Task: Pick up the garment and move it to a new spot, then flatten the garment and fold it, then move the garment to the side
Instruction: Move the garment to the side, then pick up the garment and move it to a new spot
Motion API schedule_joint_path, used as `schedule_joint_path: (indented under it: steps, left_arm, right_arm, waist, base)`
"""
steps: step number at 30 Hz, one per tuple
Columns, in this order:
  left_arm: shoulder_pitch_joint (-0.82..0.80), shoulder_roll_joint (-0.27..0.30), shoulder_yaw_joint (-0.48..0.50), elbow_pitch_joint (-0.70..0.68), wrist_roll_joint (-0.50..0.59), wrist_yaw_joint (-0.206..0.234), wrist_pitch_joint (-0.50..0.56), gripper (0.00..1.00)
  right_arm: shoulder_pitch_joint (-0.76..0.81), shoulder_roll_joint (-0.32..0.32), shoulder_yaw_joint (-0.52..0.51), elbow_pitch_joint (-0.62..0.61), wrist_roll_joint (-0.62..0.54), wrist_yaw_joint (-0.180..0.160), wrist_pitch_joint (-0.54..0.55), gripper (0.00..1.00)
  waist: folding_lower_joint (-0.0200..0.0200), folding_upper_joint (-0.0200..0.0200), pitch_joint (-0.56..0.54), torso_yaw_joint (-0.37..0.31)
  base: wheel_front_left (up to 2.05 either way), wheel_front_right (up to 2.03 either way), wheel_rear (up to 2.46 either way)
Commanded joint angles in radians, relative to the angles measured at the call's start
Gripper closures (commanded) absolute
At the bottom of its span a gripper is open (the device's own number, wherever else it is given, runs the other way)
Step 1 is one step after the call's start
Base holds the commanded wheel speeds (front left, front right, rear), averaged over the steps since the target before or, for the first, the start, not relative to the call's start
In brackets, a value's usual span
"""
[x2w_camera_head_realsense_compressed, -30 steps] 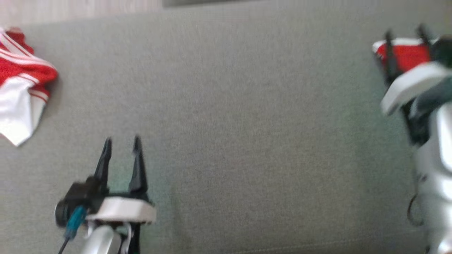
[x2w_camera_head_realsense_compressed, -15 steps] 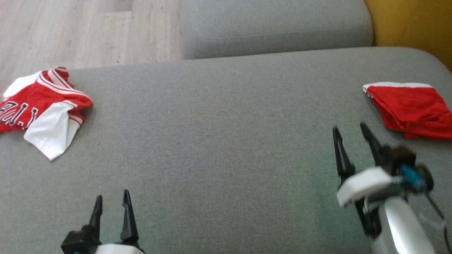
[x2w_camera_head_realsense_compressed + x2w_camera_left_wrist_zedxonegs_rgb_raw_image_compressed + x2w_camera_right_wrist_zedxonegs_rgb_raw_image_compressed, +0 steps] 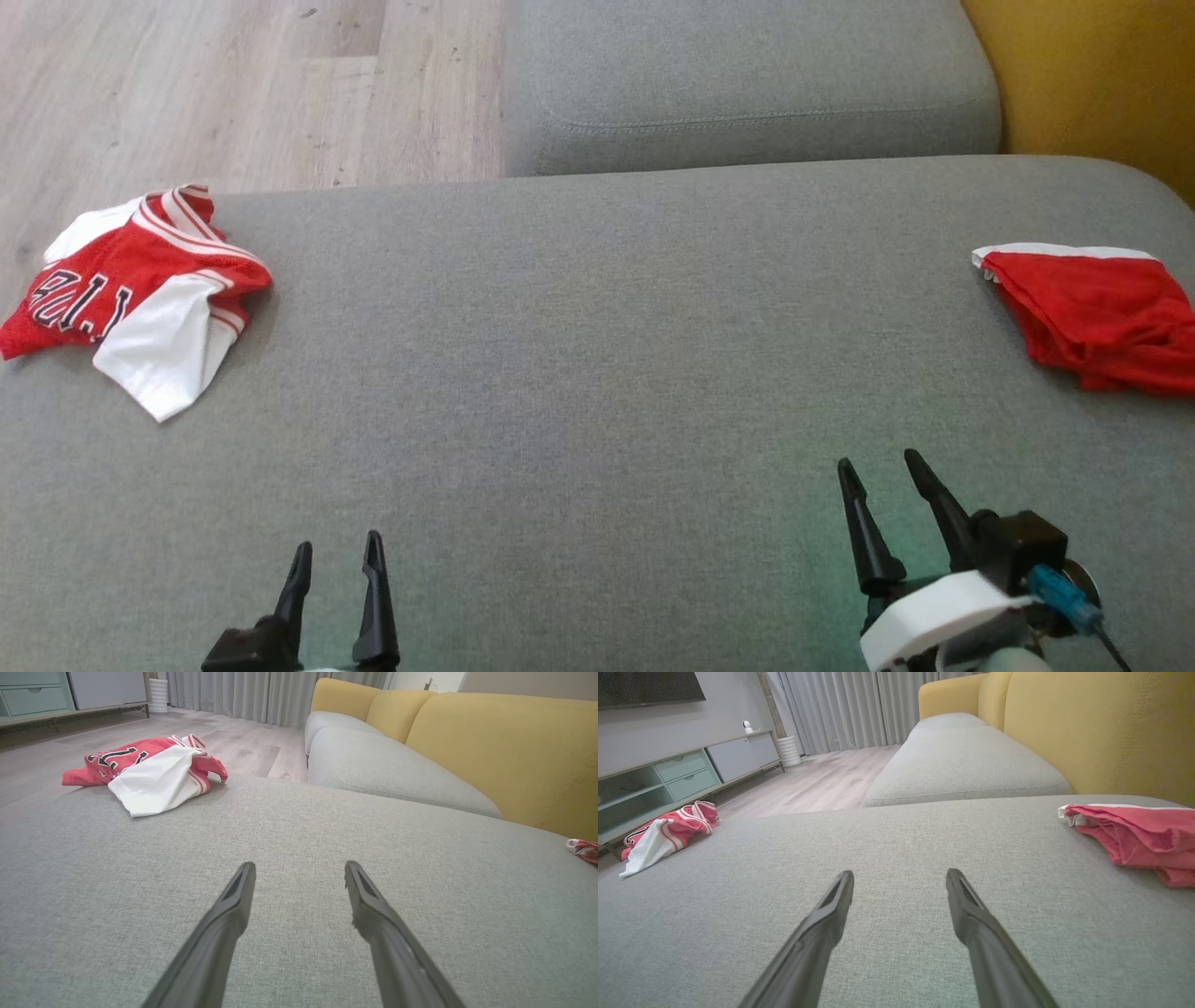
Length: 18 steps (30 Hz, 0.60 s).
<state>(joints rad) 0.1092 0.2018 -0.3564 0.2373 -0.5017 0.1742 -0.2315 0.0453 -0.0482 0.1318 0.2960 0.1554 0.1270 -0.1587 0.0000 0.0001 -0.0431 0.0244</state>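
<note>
A crumpled red and white jersey with dark lettering (image 3: 140, 289) lies at the far left of the grey sofa cushion (image 3: 597, 373); it also shows in the left wrist view (image 3: 145, 770) and the right wrist view (image 3: 663, 830). A folded red garment with a white band (image 3: 1092, 317) rests at the cushion's far right (image 3: 1134, 835). My left gripper (image 3: 338, 543) is open and empty near the front edge, well right of the jersey (image 3: 300, 865). My right gripper (image 3: 878, 459) is open and empty, short of the folded red garment and to its left (image 3: 900, 872).
A second grey seat cushion (image 3: 747, 84) adjoins at the back, with a yellow backrest (image 3: 1083, 65) on the right. Wooden floor (image 3: 233, 84) lies beyond the cushion's left rear edge. A TV cabinet (image 3: 668, 779) stands across the room.
The head camera has tilted, so the whole picture shifted. The right gripper has drawn back from the folded red garment towards the near edge. Both grippers stay open.
</note>
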Motion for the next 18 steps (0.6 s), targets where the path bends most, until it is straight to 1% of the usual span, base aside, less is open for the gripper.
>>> schedule_joint_path:
  steps: [1,12,15,18]
  left_arm:
    - [-0.036,0.002,0.029,-0.025,0.006,-0.006,-0.009,0.00]
    - [-0.037,0.004,0.011,-0.021,0.007,-0.005,-0.003,0.00]
    - [-0.045,0.001,0.001,-0.019,0.010,-0.009,-0.002,0.00]
    - [-0.053,0.007,-0.007,-0.008,0.013,-0.018,0.000,0.00]
  right_arm:
    - [-0.031,-0.002,0.026,-0.041,0.003,0.004,-0.012,0.00]
    - [-0.018,-0.002,0.016,-0.041,-0.014,0.004,0.000,0.00]
    - [-0.008,-0.002,0.007,-0.043,-0.018,0.004,-0.002,0.00]
    - [0.003,-0.002,-0.002,-0.045,-0.017,0.004,-0.007,0.00]
  waist:
    - [0.0000,-0.0001,-0.001,0.000]
    - [0.0000,-0.0001,-0.006,0.012]
    - [0.0000,-0.0001,-0.013,0.051]
    - [0.0000,-0.0001,-0.025,0.121]
  base:
    - [0.00,0.00,0.00]
    - [0.00,0.00,0.00]
    - [0.00,0.00,0.00]
    - [0.00,0.00,0.00]
